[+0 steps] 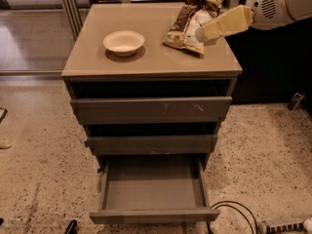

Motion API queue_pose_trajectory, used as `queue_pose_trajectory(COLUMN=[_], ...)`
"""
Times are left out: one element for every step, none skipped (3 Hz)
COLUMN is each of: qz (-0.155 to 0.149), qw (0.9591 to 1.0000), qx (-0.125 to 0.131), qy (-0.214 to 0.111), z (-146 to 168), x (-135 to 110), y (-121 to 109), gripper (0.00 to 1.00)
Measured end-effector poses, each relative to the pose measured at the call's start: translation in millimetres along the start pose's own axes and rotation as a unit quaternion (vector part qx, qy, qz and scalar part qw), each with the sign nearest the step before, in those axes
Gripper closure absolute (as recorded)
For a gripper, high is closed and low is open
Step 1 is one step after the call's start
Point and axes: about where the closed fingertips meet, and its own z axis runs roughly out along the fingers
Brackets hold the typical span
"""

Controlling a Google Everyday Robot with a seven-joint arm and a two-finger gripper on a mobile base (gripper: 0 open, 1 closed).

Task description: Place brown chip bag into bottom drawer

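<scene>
The crinkled, cream-panelled brown chip bag (186, 26) is overlapped by the gripper (202, 33), whose state cannot be told.

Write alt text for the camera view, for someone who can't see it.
The gripper, extending from the upper right, has its tip at the chip bag lying on the back right of the cabinet top. A white bowl sits left of the bag. The bottom drawer is pulled open and empty.

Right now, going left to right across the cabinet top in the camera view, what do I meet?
White bowl → brown chip bag → pincer, its tip at the bag's right edge.
</scene>
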Motion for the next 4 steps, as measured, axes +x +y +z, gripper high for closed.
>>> queue_pose_trajectory(qz=[0.000, 0.016, 0.070, 0.126], qw=[1.0000, 0.9995, 0.9946, 0.9856], qx=[0.000, 0.022, 0.065, 0.100], qy=[0.000, -0.017, -0.041, -0.052], z=[0, 14, 56, 101], x=[0, -5, -2, 4], y=[0, -11, -55, -99], gripper=[0.00, 0.00, 0.00, 0.00])
